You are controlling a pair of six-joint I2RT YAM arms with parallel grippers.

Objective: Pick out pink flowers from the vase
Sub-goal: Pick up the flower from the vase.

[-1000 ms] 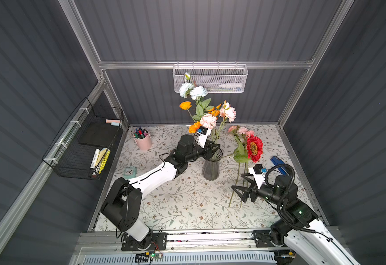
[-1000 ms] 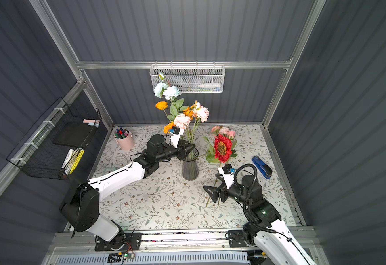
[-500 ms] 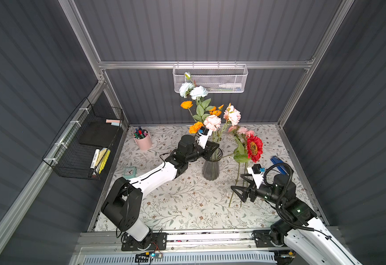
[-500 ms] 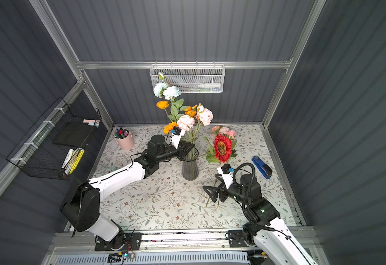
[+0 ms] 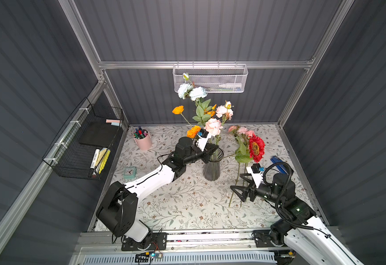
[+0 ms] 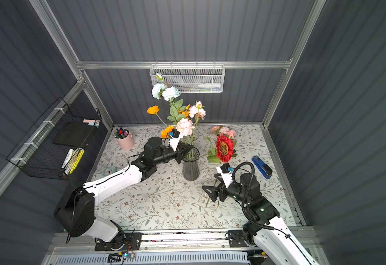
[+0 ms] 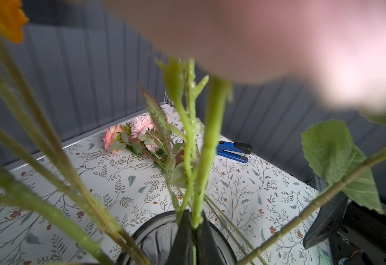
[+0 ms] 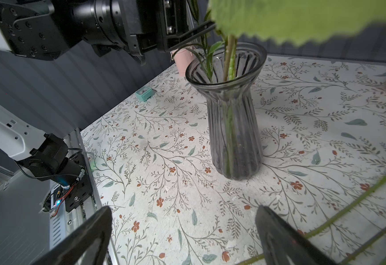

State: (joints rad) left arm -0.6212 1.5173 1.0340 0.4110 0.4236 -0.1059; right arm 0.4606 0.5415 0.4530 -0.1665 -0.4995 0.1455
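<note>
Three grey walls (image 5: 199, 34) boxed in the floral mat (image 5: 187, 206). A cup (image 5: 143, 142), clock (image 5: 130, 172) and stapler (image 5: 277, 160) sat near its edges, and a broad stretch of mat lay between the vase (image 5: 211, 171) and the front rail (image 5: 210, 236). The vase stood upright mid-mat, with pink flowers (image 5: 213, 126) rising from it. A pink bunch (image 5: 241, 131) lay near the back edge beside a red bloom (image 5: 256, 149). The left arm stretched low to the vase mouth, with the left gripper (image 5: 214, 149) clamped on a pink flowers' stem just above the rim. The right gripper (image 5: 238, 193) hovered near loose stems, jaws wide apart.
</note>
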